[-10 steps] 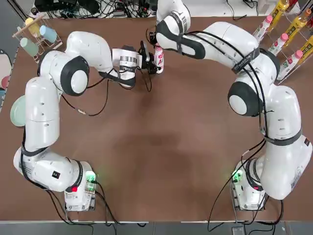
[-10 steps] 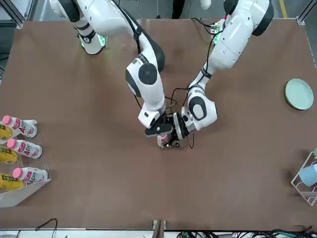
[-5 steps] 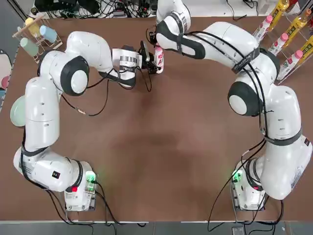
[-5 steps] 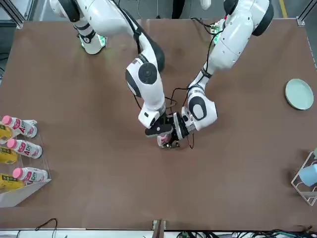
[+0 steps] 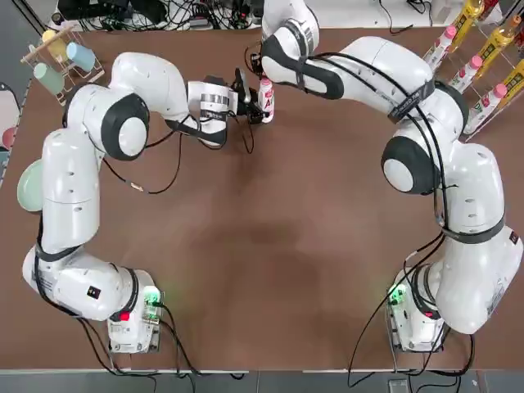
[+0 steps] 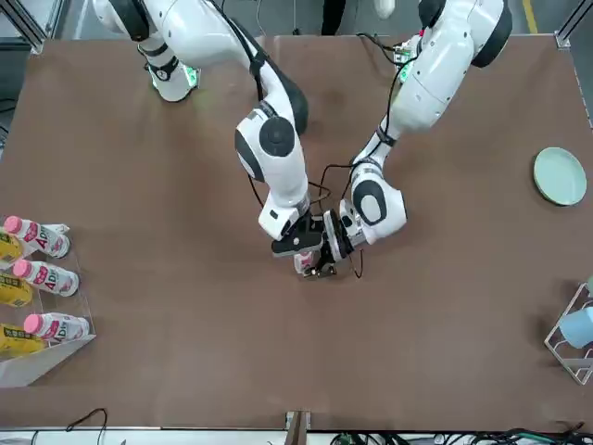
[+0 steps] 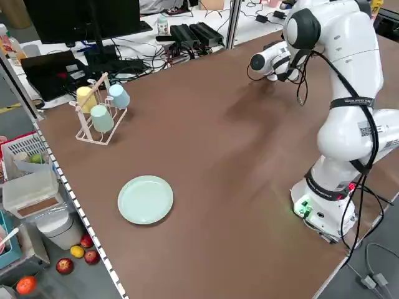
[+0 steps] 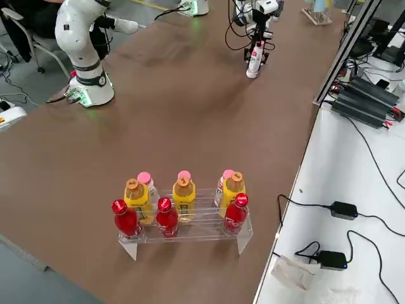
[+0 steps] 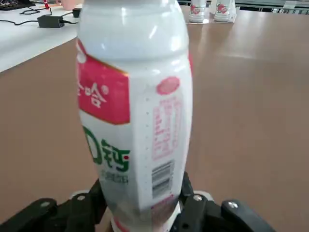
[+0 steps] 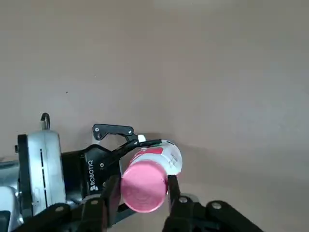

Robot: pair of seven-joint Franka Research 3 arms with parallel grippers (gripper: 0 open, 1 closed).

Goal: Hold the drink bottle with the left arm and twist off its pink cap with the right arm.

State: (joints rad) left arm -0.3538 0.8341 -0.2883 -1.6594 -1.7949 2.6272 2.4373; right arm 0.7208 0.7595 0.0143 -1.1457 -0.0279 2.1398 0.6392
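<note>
The top view looks straight down from overhead and the front view faces the robot, both spanning the brown rectangular table; raised side views look diagonally across it, while wrist views peer closely past dark fingers.

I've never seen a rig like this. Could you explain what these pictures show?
Two jointed robot arms share a brown table. One picture looks straight down, one faces the robot from across, two look in from its sides, and one rides on each wrist.

The left tool is closed on the lower part of a white bottle, out over the table's far half. The right tool meets it there, closing around the pink cap, which is on the bottle.

Also there: a rack of bottles, a plate and a cup stand.
</note>
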